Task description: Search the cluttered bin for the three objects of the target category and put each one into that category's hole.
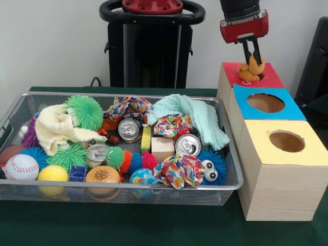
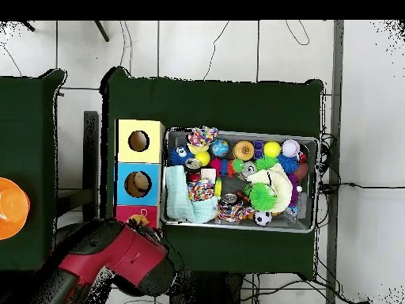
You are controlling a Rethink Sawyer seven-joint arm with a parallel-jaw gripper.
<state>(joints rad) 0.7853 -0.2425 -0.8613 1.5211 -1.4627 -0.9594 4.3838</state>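
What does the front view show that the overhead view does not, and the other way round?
Only the front view shows the gripper shut on an orange plush toy at the hole of the red box, and the baseball in clear detail. Only the overhead view shows an orange round object on a second dark table at the left, and cables on the floor. Both show the wire bin, the blue box and the yellow box.

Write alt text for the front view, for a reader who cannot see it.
A red gripper holds a small orange plush toy at the hole of the red-topped box, the farthest of three wooden boxes. Beside them, a wire-mesh bin holds balls, cans, cloths and spiky toys.
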